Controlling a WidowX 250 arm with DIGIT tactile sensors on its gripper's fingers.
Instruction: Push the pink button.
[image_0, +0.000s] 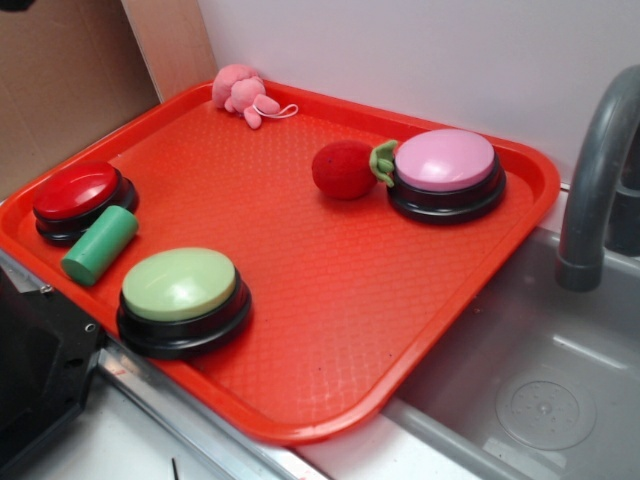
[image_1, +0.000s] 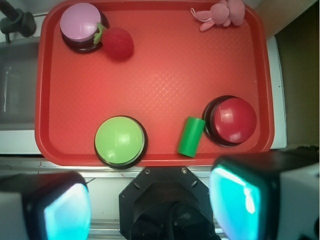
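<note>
Red tray (image_0: 300, 300) carries my pink button (image_0: 445, 160) at its sink-side corner; only my wrist view shows the hand (image_1: 150, 205), spread wide, empty.

Black screwed mount (image_1: 167, 200), black fingers (image_1: 250, 200) with teal pads

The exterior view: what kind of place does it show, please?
Probably a toy kitchen set up as a robot test bench: a grey sink with a faucet sits beside a red tray holding push buttons, including the pink button, and toys.
</note>
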